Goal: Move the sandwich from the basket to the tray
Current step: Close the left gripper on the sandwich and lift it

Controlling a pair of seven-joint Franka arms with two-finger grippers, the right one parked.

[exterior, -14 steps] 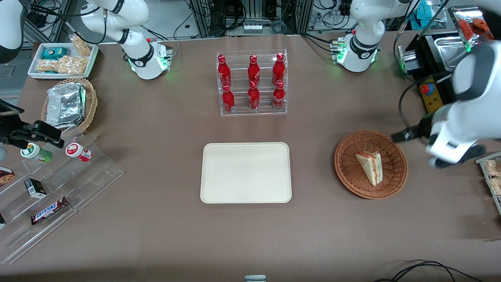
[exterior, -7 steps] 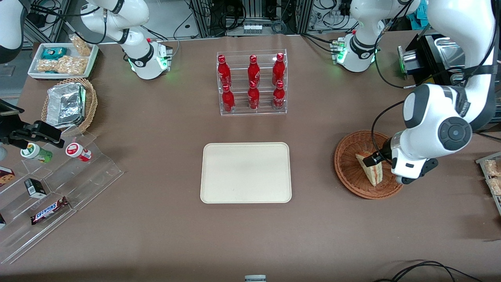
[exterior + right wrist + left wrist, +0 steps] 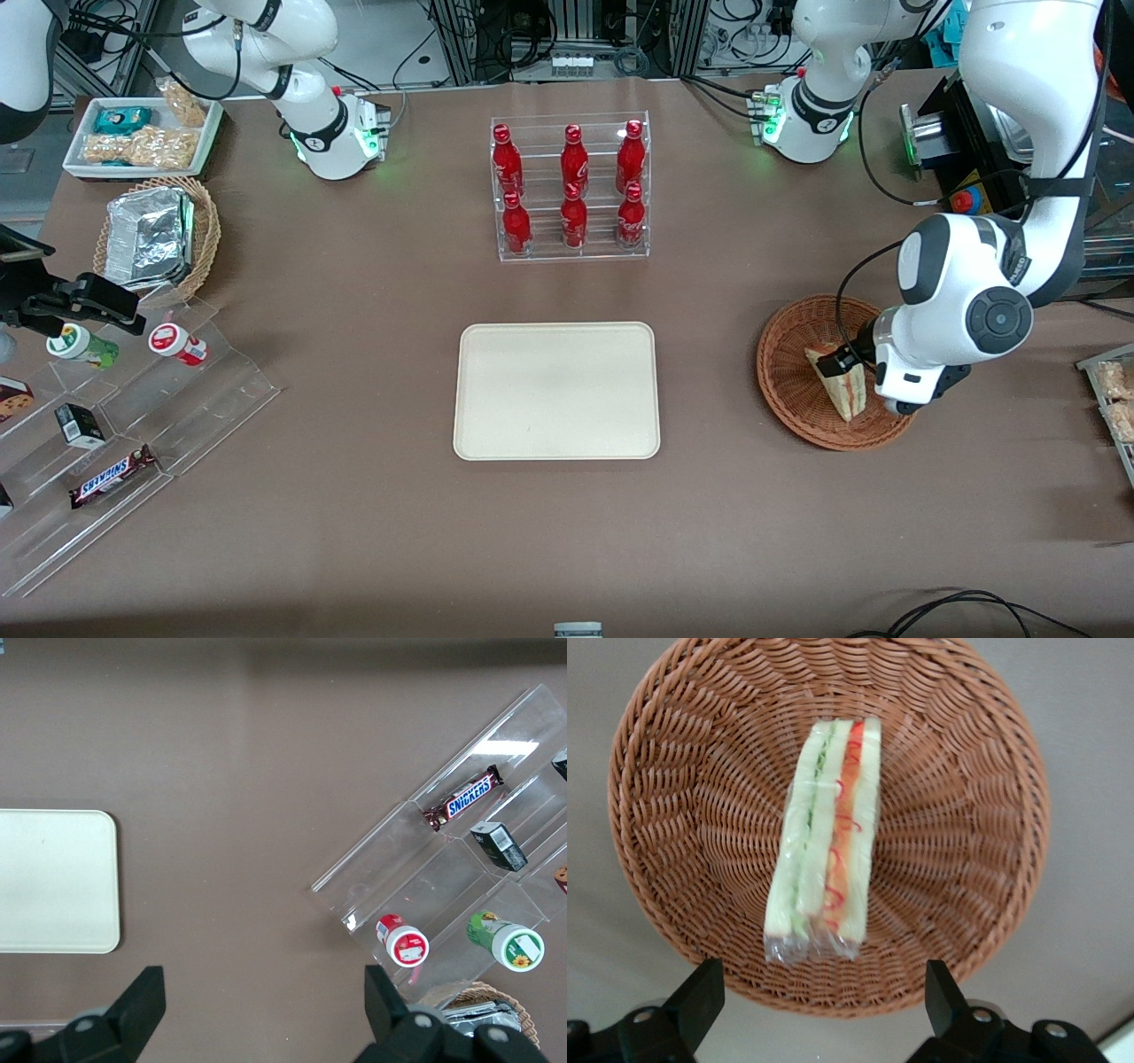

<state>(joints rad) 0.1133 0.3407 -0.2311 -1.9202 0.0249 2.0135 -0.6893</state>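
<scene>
Sandwich (image 3: 826, 837) in basket (image 3: 983, 824), just below wide-spread hand (image 3: 819, 992).

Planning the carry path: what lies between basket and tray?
Only bare table between basket and tray, front view. The open claw hangs over the sandwich.

Your brown table (image 3: 372, 532) carries the cream tray (image 3: 556, 390) at its middle, the reddish basket (image 3: 788, 372) toward the working arm's end with the gripper (image 3: 849, 361) above it, jaws spread, and a bottle rack (image 3: 571, 190) farther from the camera than the tray.
</scene>
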